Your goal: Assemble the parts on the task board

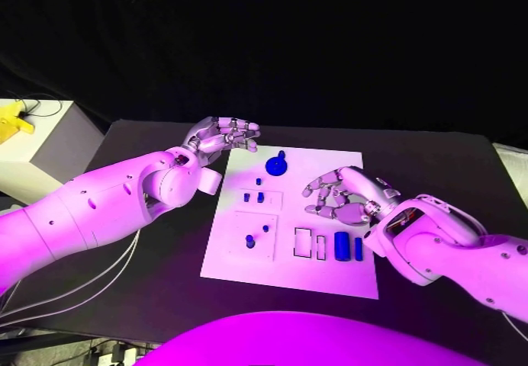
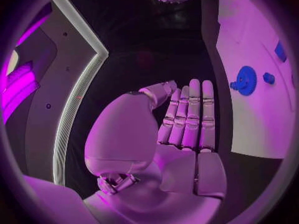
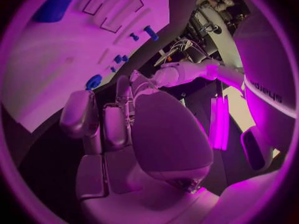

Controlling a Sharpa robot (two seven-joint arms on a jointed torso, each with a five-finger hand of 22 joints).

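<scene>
Several parts [image 1: 349, 246] lie unseated on task board [image 1: 288, 271]; nothing is held by left hand [image 1: 226, 136] or right hand [image 1: 344, 196], fingers loosely apart.

I see a smooth, matt task board [image 1: 330, 267] on the matt black table [image 1: 440, 164]. The gear [image 1: 278, 164] looks like glossy plastic, I think. Both arms' shells [image 1: 99, 210] shine smooth and hard.

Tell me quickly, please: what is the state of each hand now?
Left hand: open, holding nothing, fingers straight, beside the white task board.
Right hand: fingers curled over the board; holding nothing that can be seen.
</scene>
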